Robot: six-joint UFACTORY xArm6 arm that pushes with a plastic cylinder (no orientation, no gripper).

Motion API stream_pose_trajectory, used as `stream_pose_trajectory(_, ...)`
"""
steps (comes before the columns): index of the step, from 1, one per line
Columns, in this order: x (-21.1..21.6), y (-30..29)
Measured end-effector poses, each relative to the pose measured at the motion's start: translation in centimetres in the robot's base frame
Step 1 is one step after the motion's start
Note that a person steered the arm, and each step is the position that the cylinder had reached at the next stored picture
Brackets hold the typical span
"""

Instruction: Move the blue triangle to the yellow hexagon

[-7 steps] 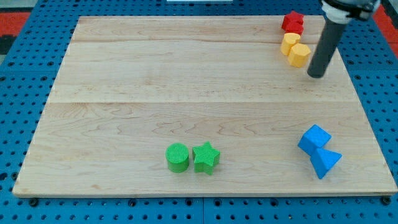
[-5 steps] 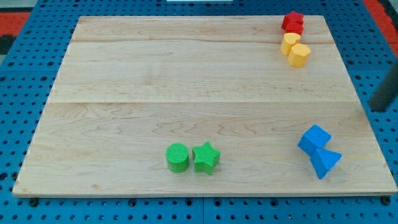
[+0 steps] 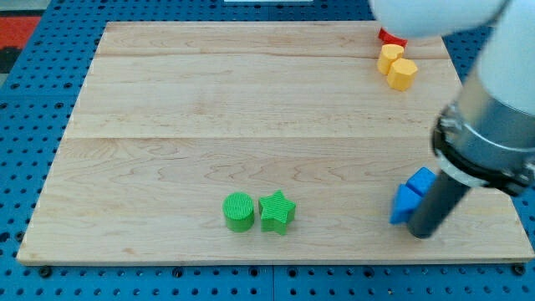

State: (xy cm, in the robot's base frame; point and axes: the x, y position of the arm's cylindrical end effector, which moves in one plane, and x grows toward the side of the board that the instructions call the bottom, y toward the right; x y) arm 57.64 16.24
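My tip [image 3: 422, 235] is on the board at the lower right, against the lower right side of two touching blue blocks. The lower blue block [image 3: 404, 206], which looks like the blue triangle, is partly hidden behind the rod. The other blue block [image 3: 420, 179] sits just above it, also partly covered. The yellow hexagon [image 3: 403, 73] lies far off at the view's top right, touching a second yellow block [image 3: 389, 56].
A red block [image 3: 388, 37] above the yellow ones is mostly hidden by the arm. A green cylinder [image 3: 238, 211] and a green star [image 3: 277, 211] sit side by side at the bottom middle. The arm's body covers the board's right edge.
The rod swung from beside the yellow blocks, off the right edge, down to the blue blocks. The blue triangle has shifted left and slightly up.
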Motion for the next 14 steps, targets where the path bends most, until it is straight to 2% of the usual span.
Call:
stream_pose_trajectory(2, -7.0, -0.4)
stream_pose_trajectory(3, -6.9, -2.5)
stream_pose_trajectory(4, -6.8, -8.0)
stream_pose_trajectory(5, -9.9, -8.3)
stream_pose_trajectory(6, -13.6, -5.5)
stream_pose_trajectory(8, -9.5, -5.3)
stream_pose_trajectory(9, -10.0, -3.5)
stream_pose_trajectory(10, -14.0, 0.3)
stream_pose_trajectory(11, -15.2, 3.2)
stream_pose_trajectory(12, -12.8, 1.6)
stream_pose_trajectory(13, -12.4, -4.4)
stream_pose_trajectory(14, -13.2, -6.9)
